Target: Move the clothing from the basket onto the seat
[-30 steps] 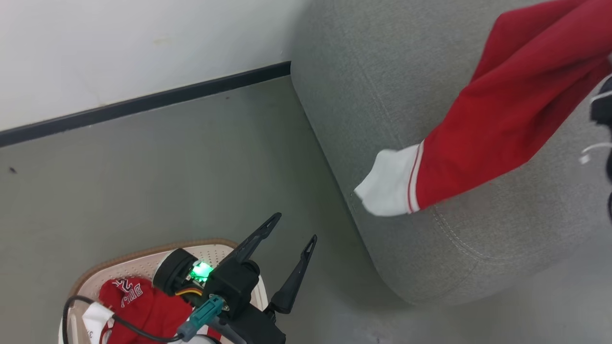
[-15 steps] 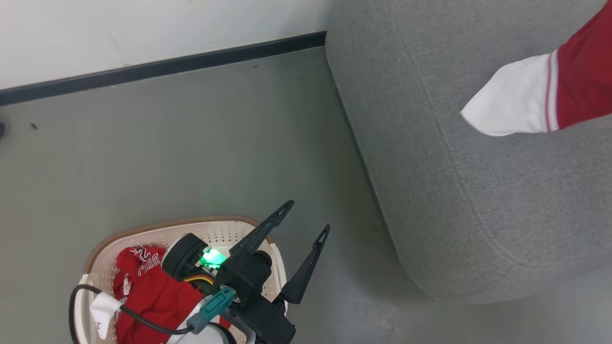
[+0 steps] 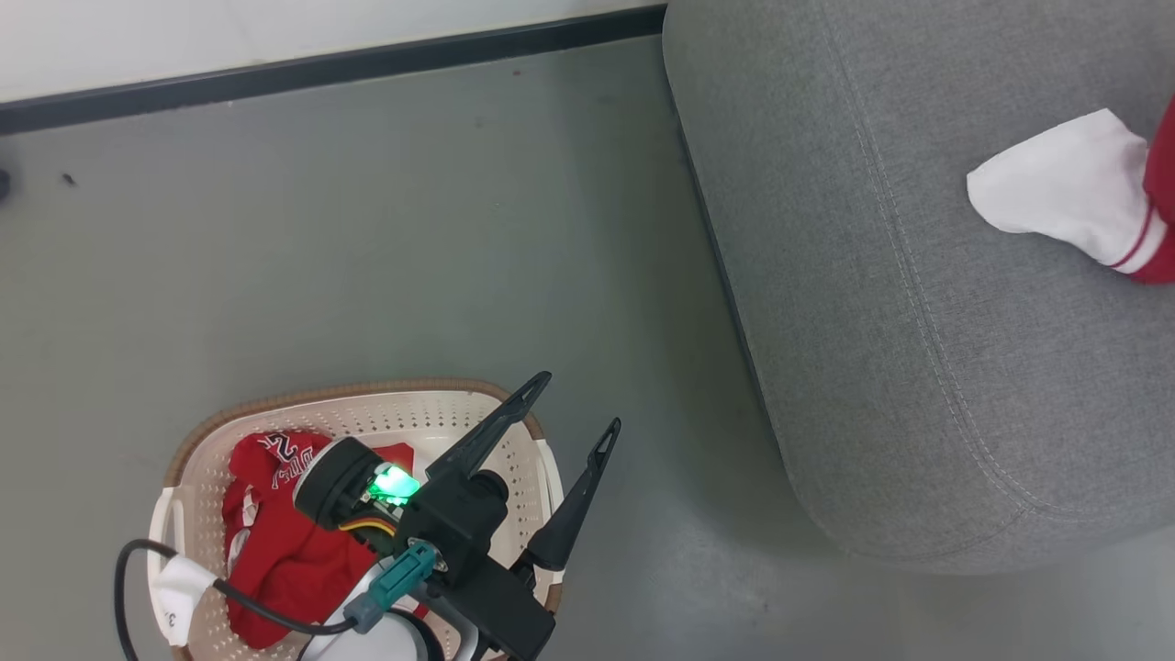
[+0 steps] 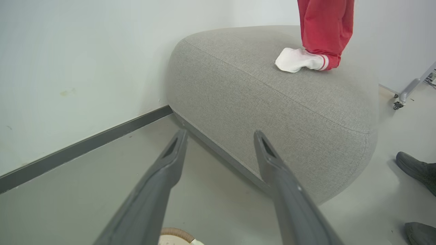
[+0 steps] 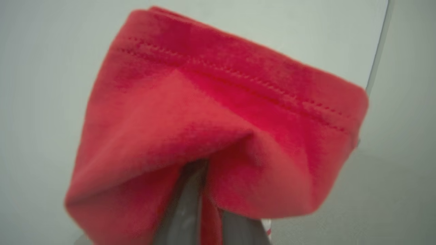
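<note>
Pinching red clothing: right gripper; left gripper spread; grey floor; white wall

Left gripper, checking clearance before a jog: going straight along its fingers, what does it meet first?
Probably the grey seat, its side low near the floor; the left gripper aims there, though depth is unclear.

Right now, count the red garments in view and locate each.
2. One garment hangs from the shut right gripper, its white cuff resting on the seat. The other garment lies in the basket; more may hide beneath it.
</note>
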`<state>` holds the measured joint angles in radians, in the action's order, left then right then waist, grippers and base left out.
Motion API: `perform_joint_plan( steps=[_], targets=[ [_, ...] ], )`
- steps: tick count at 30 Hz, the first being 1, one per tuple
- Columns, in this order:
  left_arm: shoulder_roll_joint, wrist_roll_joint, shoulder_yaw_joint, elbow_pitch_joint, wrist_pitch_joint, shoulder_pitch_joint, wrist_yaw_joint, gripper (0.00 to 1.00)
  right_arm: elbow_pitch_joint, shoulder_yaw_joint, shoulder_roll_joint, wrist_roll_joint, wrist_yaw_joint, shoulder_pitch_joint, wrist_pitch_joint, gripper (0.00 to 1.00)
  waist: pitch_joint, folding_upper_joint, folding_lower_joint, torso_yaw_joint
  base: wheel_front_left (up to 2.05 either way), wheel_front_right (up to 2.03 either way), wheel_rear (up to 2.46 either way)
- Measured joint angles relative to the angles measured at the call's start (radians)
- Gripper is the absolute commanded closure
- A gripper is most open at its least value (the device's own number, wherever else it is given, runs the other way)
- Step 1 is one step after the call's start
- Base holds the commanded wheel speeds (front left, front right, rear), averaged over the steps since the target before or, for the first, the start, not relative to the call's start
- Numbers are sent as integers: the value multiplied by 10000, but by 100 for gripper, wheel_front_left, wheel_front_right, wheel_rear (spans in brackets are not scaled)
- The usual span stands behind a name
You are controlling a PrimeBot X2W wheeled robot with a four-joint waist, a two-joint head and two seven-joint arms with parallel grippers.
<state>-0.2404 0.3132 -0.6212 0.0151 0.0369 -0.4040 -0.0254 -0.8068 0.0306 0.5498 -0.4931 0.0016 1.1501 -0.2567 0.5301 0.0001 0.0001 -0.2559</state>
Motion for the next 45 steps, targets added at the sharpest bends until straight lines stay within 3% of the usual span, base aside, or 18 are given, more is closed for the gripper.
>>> perform_joint_plan(
  steps=[12, 23, 24, 25, 37, 45],
  targets=[
    [-54, -69, -61, 42, -4, -218, -19, 0, -1478, 10, -830, -305, 433, -571, 2, 100, 197, 0, 0, -122, 0, 0, 0],
    [-40, -71, -117, 94, -15, -232, -27, 0, -2464, 12, -1066, -627, 690, -520, 186, 100, 296, 0, 0, -44, 0, 0, 0],
    [-36, -71, -121, 100, -17, -242, -27, 0, -2499, 12, -1066, -627, 690, -492, 188, 41, 301, 0, 0, -35, 0, 0, 0],
    [-35, -71, -123, 105, -17, -251, -31, 0, -2550, 19, -1066, -627, 692, -461, 188, 0, 304, 0, -1, -24, 0, 0, 0],
    [201, -65, -150, 454, 31, -421, -102, 0, -3143, 107, -1116, -625, 871, -360, 173, 0, 95, 0, -1, 153, 0, 0, 0],
    [311, 17, -86, 832, 370, -405, -96, 0, -3221, 336, -1638, -594, 955, -1071, 88, 0, -369, -1, -1, 225, 0, 0, 0]
  ],
)
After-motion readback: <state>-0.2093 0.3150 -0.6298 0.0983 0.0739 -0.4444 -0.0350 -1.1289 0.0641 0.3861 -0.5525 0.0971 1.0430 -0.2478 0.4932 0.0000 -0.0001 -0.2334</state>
